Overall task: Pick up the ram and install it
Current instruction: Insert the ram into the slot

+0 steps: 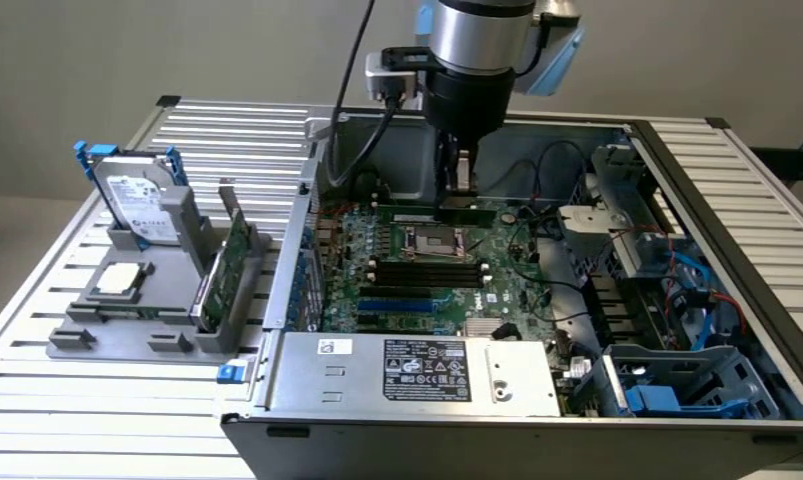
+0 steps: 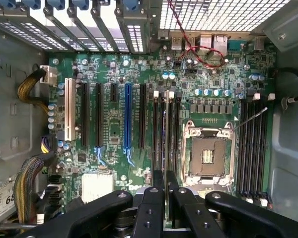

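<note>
Over mobo slots point(image 2: 156, 124), fingers point(image 2: 154, 198) pinch the ram point(image 1: 471, 213), seemingly edge-on, lower edge hidden.

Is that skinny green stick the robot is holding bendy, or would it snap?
Probably stiff, not floppy: the ram stick juts out straight though the jaws pinch only part of it. Likely light, being so thin and narrow. Probably fragile too: it looks like bare circuit board, so bending it hard might crack it.
</note>
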You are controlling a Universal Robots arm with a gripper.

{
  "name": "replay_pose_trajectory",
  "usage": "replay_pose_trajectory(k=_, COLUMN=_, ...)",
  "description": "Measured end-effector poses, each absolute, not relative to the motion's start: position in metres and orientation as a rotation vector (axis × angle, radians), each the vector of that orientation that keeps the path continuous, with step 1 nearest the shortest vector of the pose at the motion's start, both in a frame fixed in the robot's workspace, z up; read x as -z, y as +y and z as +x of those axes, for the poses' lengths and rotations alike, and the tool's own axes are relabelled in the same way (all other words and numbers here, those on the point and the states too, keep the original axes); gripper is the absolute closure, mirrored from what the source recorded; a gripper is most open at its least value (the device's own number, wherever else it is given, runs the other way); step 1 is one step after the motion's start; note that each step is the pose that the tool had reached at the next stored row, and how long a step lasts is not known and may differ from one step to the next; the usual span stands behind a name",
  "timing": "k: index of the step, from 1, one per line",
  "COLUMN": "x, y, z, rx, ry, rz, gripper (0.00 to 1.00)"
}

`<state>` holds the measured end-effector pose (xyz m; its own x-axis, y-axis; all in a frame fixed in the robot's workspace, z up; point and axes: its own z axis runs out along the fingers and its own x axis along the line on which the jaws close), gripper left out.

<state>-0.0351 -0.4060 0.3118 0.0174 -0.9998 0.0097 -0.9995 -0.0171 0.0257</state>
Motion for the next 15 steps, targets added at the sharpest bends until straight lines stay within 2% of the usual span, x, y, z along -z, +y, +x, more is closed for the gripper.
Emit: replay_pose_trajectory(k=15, x=-0.285, y=-0.406, z=-0.034, rx=0.017, ry=-2.188, rz=2.219, gripper=0.86)
